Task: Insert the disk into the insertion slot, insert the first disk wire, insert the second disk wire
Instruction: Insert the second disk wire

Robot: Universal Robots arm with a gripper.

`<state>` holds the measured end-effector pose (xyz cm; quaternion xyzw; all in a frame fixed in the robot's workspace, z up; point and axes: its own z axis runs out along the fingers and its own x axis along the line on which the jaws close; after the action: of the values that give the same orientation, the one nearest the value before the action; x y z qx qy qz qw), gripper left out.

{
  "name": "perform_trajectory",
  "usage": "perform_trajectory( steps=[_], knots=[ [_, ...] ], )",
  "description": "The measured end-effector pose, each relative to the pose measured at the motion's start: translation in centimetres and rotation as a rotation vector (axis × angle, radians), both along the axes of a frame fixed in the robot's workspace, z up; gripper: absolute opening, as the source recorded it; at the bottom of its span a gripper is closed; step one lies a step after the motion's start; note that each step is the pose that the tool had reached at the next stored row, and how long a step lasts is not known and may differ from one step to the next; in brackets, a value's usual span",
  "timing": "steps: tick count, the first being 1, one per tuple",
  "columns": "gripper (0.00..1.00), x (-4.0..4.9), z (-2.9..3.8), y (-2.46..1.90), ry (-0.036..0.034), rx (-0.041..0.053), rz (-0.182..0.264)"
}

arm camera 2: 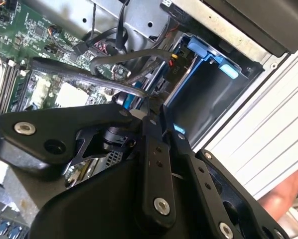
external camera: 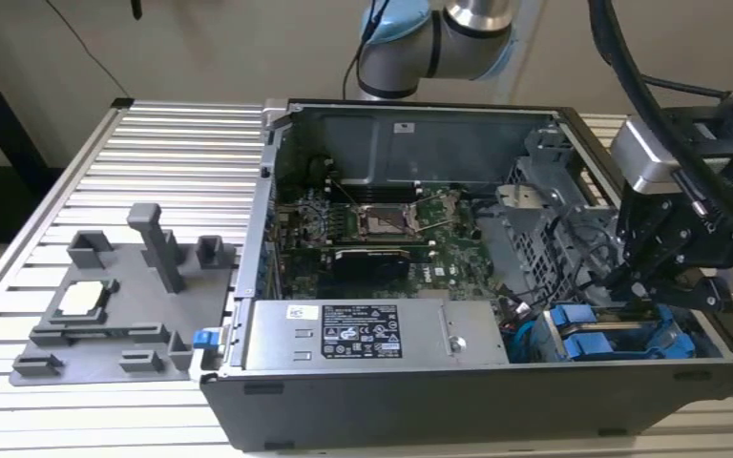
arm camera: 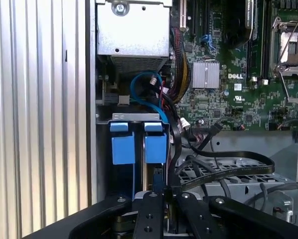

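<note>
Grey ribbed metal formed the worktop [external camera: 150, 134] under the open computer case [external camera: 469, 401]. In its near corner at the exterior view's right, the disk [arm camera: 155, 148] sat in the insertion slot [arm camera: 139, 118]. The gripper [arm camera: 161, 191] hung just above, fingers together, gripping a thin cable [arm camera: 223, 174].

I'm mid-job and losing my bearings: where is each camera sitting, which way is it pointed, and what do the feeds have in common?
Exterior view: off the arm, above the open computer case, looking down; the arm and hand show at its right.
First wrist view: on the wrist, looking past the hand at the blue drive carriers and motherboard.
Second wrist view: on the wrist, looking past the hand at a blue-edged bay and cables.
Shared: the hand, drive cage area and motherboard.
</note>
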<state>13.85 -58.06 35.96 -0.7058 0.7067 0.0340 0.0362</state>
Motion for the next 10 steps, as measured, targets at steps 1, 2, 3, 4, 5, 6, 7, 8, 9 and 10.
perform_trajectory(
  steps=[1,2,3,4,5,6,7,8,9,10],
  knots=[
    [0.16,0.01,-0.15,0.00,-0.0026,0.0001,0.000],
    [0.16,0.02,-0.32,0.00,-0.0038,0.0002,0.000],
    [0.16,0.03,-0.47,0.00,-0.0051,0.0002,0.000],
    [0.16,0.04,-0.62,0.00,-0.0063,0.0000,0.000],
    [0.16,0.04,-0.77,0.00,-0.0075,0.0000,0.000],
    [0.16,0.05,-0.92,0.00,-0.0085,0.0000,0.000],
    [0.16,0.06,-1.05,0.00,-0.0095,0.0000,0.000],
    [0.16,0.07,-1.15,0.00,-0.0104,0.0000,0.000],
    [0.16,0.09,-1.24,0.00,-0.0114,0.0002,0.000],
    [0.16,0.11,-1.31,0.00,-0.0125,0.0002,0.000]
  ],
)
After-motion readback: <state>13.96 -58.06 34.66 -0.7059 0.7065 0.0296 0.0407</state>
